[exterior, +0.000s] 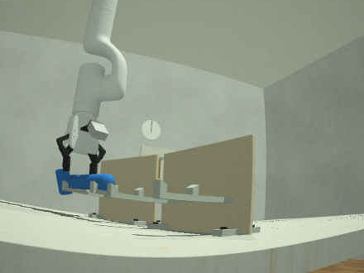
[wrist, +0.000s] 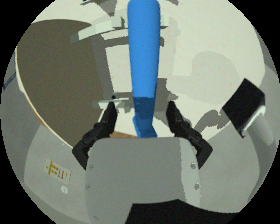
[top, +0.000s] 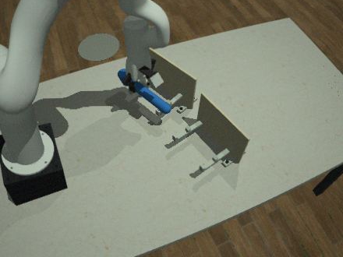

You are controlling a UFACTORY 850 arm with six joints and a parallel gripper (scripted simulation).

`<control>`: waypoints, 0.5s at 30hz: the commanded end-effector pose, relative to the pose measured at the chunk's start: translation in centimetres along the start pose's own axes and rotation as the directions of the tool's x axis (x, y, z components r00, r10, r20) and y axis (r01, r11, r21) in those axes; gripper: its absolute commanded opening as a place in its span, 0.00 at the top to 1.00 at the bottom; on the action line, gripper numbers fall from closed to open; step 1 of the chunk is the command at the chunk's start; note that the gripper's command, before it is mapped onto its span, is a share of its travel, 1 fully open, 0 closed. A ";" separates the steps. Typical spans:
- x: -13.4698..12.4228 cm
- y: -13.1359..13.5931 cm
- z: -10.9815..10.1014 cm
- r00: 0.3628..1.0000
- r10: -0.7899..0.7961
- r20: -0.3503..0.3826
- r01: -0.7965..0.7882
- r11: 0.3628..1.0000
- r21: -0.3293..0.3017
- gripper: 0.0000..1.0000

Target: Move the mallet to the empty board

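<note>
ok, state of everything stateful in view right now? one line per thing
gripper: open, fingers wide on either side of the mallet, holding nothing
mallet: lying on the holder arms of the board nearer the arm's base, released
near tool board: upright, its arms carrying the mallet
far tool board: upright, both holder arms bare
</note>
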State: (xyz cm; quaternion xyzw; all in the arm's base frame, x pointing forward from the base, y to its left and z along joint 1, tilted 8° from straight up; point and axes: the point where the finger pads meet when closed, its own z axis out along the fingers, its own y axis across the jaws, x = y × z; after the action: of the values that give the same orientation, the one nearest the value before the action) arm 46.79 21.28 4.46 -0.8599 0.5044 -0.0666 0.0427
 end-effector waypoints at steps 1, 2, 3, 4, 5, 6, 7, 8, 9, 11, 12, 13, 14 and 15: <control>-0.1 0.1 -1.7 1.000 -0.001 0.010 0.001 1.000 -0.009 0.00; 0.0 0.1 -2.7 1.000 -0.001 0.008 0.001 1.000 -0.009 0.00; 0.1 0.0 -3.6 1.000 0.000 0.007 0.000 1.000 -0.009 0.00; 0.1 0.0 -4.4 1.000 0.000 0.007 0.000 1.000 -0.009 0.00; 0.1 0.0 -5.1 1.000 0.000 0.007 0.000 1.000 -0.009 0.00; 0.1 0.0 -5.6 1.000 0.000 0.008 0.001 1.000 -0.009 0.00; 0.1 0.0 -6.1 1.000 -0.001 0.010 0.001 1.000 -0.010 0.00; 0.1 0.0 -6.4 1.000 -0.001 0.011 0.001 1.000 -0.010 0.00; 0.0 0.0 -6.7 1.000 -0.001 0.011 0.001 1.000 -0.010 0.00; 0.0 0.0 -6.8 1.000 -0.001 0.012 0.001 1.000 -0.010 0.00; 0.0 0.0 -6.8 1.000 -0.001 0.012 0.001 1.000 -0.010 0.00; 0.0 0.0 -6.8 1.000 -0.001 0.012 0.001 1.000 -0.010 0.00; 0.0 0.0 -6.8 1.000 -0.001 0.012 0.001 1.000 -0.010 0.00; 0.0 0.0 -6.8 1.000 -0.001 0.012 0.001 1.000 -0.010 0.00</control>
State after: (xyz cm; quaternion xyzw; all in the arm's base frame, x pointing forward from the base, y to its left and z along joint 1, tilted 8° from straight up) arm 45.69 21.26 10.89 -0.8587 0.5049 -0.0760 0.0434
